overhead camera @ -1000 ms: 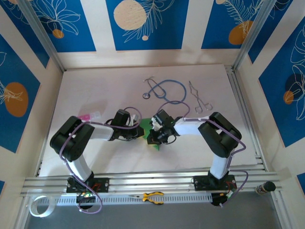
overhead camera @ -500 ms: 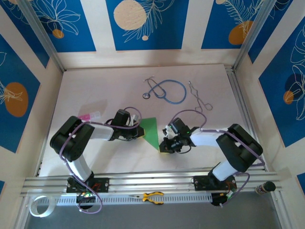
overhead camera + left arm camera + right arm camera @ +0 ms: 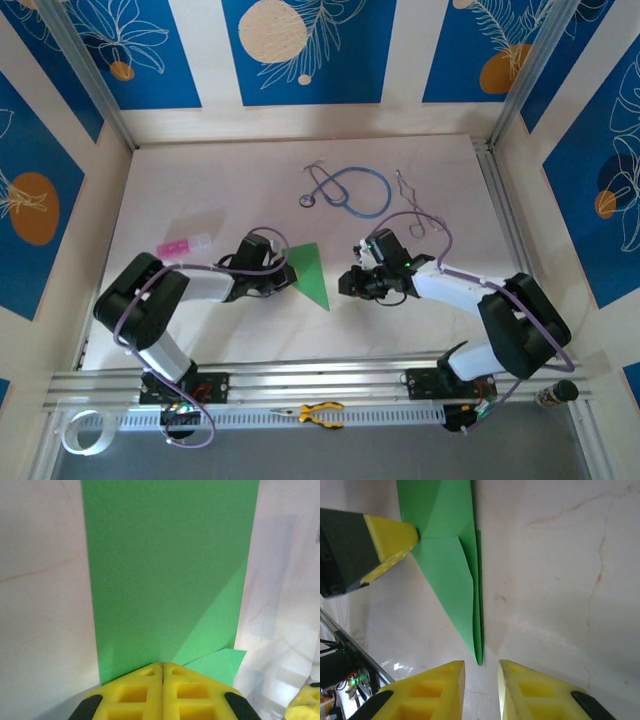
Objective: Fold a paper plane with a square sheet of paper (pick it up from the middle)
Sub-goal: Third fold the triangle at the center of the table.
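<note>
The right gripper [image 3: 346,283] has let go and drawn back rightward from the paper [image 3: 312,270]. Its fingers now stand narrowly apart and empty. The left gripper [image 3: 288,276] pinches the paper's edge flat on the table [image 3: 200,180]. The next crease should probably be pressed along the fold, with that pinch released.

Left wrist view: the paper plane [image 3: 170,580] is cut off by the top edge; its near edge is hidden under the closed left claw [image 3: 163,666]. Right wrist view: its wide end leaves the top edge. Top view: the right claw [image 3: 347,283] has fingertips too small to resolve; the pink and white piece [image 3: 184,244] cannot be identified.
</note>
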